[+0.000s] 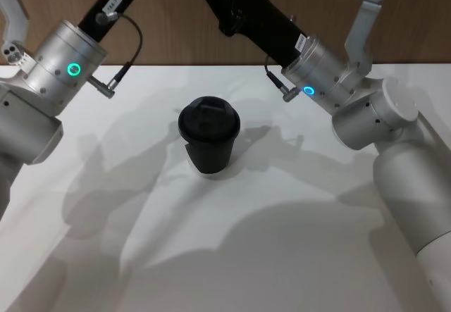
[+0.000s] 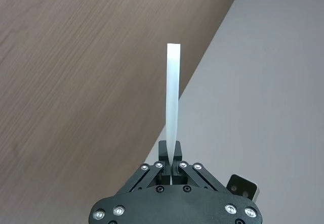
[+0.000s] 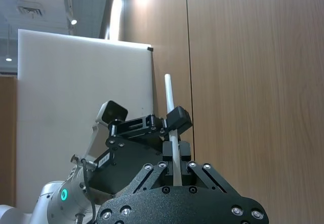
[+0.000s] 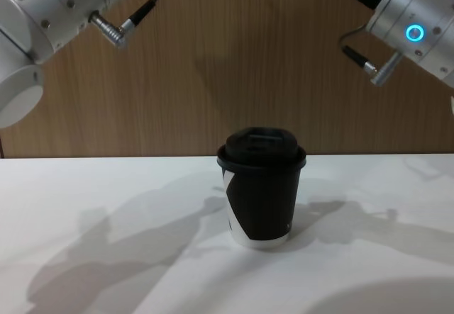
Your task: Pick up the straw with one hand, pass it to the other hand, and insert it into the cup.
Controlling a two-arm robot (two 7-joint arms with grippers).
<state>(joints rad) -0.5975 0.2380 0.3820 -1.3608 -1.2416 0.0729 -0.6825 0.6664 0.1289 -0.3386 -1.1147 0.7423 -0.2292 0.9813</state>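
Mid-handover above the table: the straw point(image 3: 169, 95) is pinched in two places at once. My right gripper point(image 3: 173, 159) has its jaws closed narrow on the near stretch. The left gripper point(image 2: 171, 150) is clamped on it just beyond, and the free end stands clear past the left jaws.

To pass it cleanly, I judge, I should open one pair only while the other is firm. I would then draw that pair off sideways, so the thin plastic neither bends nor slips.

The long axis runs straight out from between the right jaws and at an angle across the left pair, pointing away from the right gripper. The lidded cup point(image 1: 208, 136) waits on the table point(image 1: 296, 256), well apart from both sets of jaws.
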